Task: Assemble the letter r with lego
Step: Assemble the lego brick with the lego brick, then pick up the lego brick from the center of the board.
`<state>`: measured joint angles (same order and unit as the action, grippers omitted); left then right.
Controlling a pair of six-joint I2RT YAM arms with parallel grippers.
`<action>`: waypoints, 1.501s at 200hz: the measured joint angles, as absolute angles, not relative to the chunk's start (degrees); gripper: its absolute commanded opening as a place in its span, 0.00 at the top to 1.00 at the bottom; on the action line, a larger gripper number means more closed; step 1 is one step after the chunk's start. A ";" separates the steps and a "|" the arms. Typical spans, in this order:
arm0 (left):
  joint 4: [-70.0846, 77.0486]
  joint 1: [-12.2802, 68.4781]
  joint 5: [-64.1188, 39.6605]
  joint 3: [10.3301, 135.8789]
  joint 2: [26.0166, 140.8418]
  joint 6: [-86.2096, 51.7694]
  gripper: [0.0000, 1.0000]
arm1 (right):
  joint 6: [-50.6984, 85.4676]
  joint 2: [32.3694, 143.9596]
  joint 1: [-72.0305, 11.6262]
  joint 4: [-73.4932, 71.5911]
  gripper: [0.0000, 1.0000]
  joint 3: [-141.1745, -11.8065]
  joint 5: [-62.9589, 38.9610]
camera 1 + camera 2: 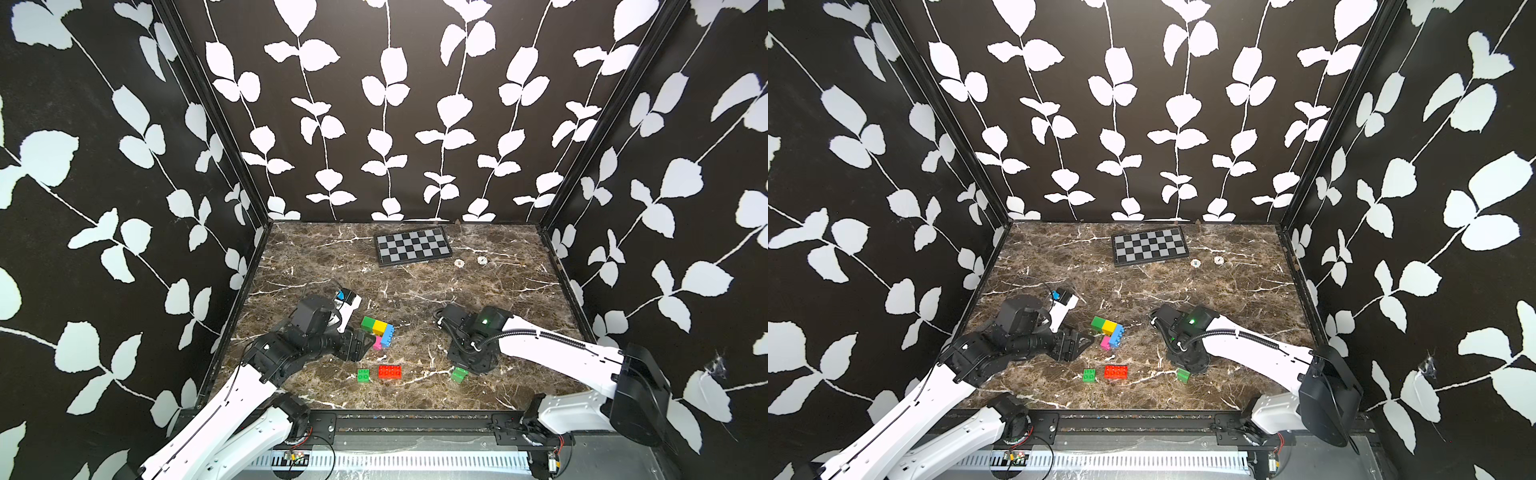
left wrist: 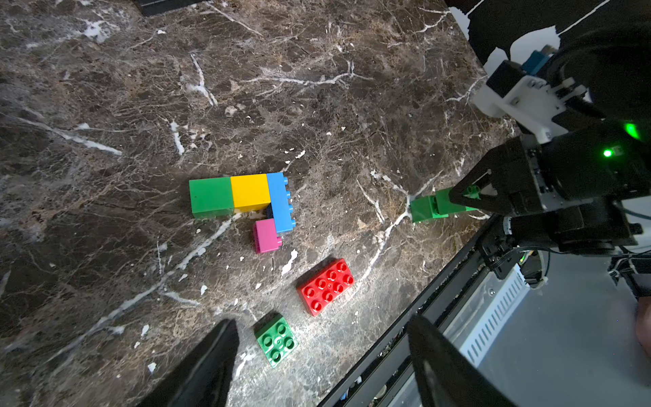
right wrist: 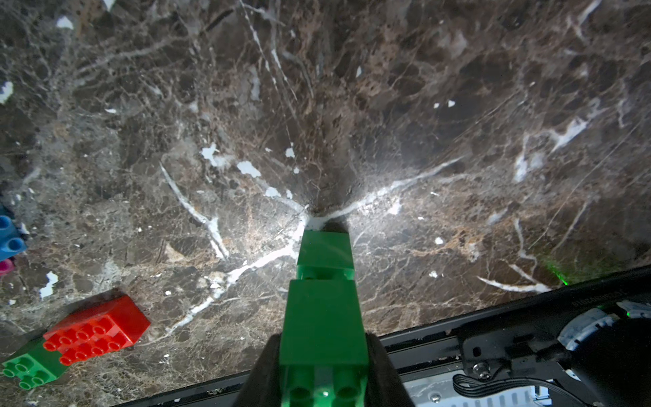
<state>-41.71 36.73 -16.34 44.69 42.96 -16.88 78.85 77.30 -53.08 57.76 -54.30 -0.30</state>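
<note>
On the brown marble table (image 1: 478, 291), four lego pieces are joined and lie on their side, a little left of the middle. A green square plastic brick (image 1: 368, 323) touches a yellow square brick (image 1: 379, 327). The yellow one touches a long blue brick (image 1: 388, 334), and its studs point sideways. A pink square brick (image 1: 377, 343) sits at the blue brick's end nearer the front edge.

Near the front edge, a long red studded brick (image 1: 390, 372) lies flat with its studs up. Just beside it, to the left, is a single green square brick (image 1: 363, 375), also studs up and apart from the red one.

The left gripper (image 2: 322, 320) has its fingers wide apart and holds nothing. In both top views it is just left of the pink brick.

The right gripper (image 3: 322, 338) is clamped on two green bricks (image 3: 324, 310) that are stuck together end to end, near the front edge on the right half. The far end of the pair is very close to the table, but I cannot tell if it touches.

A black-and-grey chessboard (image 1: 413, 246) lies by the far edge.
</note>
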 measured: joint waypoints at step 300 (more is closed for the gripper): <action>-41.63 36.73 -17.21 44.62 44.58 -16.86 0.21 | 69.97 84.40 -50.81 57.52 1.00 -56.29 1.39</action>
<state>-41.63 36.73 -17.21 44.62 44.58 -16.86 69.97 84.40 -50.81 57.52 -56.29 1.39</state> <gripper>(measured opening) 0.785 0.319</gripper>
